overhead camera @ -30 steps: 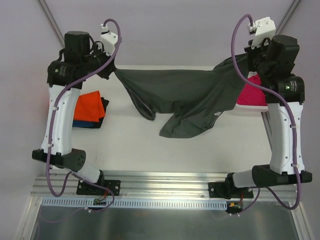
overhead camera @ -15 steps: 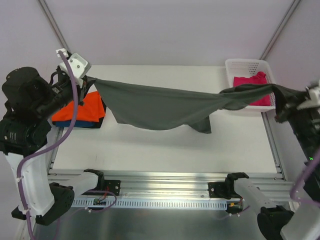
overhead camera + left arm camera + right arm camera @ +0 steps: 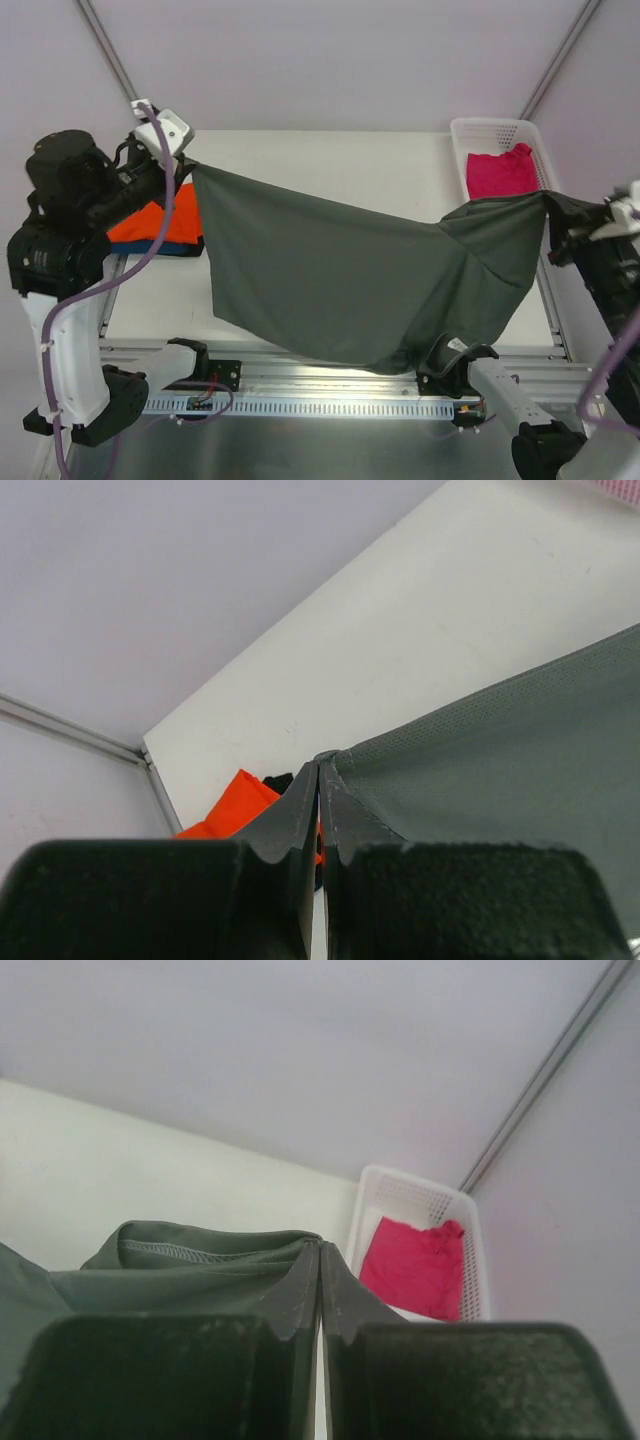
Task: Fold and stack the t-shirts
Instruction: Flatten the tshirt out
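The left tool (image 3: 186, 160) has its jaws pressed together on one upper corner of the dark grey soft cloth t-shirt (image 3: 340, 280), raised over the far left part of the white tabletop (image 3: 330, 155). The right tool (image 3: 548, 203) is likewise clamped on the opposite corner of the same garment, at the right edge of the tabletop, just in front of the white plastic mesh basket (image 3: 490, 127). The dark grey garment hangs spread as a broad sheet between the two tools and covers most of the tabletop's middle and near part. Its lower edge droops over the near edge by the right arm's base. Whether the cloth rests on the surface beneath cannot be told. In the left wrist view the fabric runs taut away from the fingertips. In the right wrist view a stitched hem lies bunched beside the fingers. A bright orange folded t-shirt (image 3: 150, 222) lies at the left edge of the tabletop on top of a blue folded t-shirt (image 3: 165, 248), both partly hidden by the left arm. A magenta pink crumpled t-shirt (image 3: 500, 172) lies inside the basket at the far right corner.
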Motion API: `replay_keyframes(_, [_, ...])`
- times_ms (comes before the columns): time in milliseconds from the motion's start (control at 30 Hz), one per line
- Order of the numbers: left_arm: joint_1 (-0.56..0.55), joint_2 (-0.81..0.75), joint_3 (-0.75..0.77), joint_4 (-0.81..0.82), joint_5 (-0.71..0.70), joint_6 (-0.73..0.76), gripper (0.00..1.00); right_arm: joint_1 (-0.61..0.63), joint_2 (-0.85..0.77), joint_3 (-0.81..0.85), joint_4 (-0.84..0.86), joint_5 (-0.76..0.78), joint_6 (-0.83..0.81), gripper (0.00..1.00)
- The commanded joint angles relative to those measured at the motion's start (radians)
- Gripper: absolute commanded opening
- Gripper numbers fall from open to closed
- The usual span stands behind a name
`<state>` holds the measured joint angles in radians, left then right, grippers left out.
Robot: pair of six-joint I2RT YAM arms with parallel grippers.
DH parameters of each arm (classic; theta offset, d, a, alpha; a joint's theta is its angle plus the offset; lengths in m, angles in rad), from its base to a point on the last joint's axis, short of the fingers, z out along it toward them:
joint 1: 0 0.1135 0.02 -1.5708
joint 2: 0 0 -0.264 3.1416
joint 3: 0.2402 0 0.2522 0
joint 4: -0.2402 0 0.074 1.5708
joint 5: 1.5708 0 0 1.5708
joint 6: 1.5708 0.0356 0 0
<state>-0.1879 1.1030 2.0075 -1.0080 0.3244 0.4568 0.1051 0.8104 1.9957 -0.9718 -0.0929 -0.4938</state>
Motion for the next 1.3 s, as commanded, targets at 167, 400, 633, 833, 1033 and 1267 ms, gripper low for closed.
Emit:
replay_keyframes(167, [0.015, 0.205, -0.309, 0.136, 0.027, 0.129, 0.0, -0.01, 0.294, -0.254, 0.245, -0.085, -0.075, 0.01])
replay_keyframes(400, [0.022, 0.621, -0.167, 0.154, 0.102, 0.151, 0.0, -0.008, 0.755, -0.069, 0.282, -0.126, -0.065, 0.01])
replay_keyframes(633, [0.039, 1.066, 0.215, 0.155, 0.087, 0.149, 0.0, 0.007, 1.251, 0.33, 0.226, -0.102, -0.097, 0.01])
replay_keyframes(833, [0.047, 1.276, 0.434, 0.176, 0.013, 0.184, 0.0, 0.008, 1.441, 0.336, 0.364, -0.057, -0.118, 0.01])
replay_keyframes(1033, [0.073, 1.307, 0.39, 0.246, -0.054, 0.178, 0.0, -0.005, 1.546, 0.327, 0.432, -0.001, -0.058, 0.01])
replay_keyframes(1267, [0.087, 1.299, 0.363, 0.278, -0.076, 0.177, 0.0, -0.016, 1.543, 0.299, 0.444, -0.001, -0.042, 0.01])
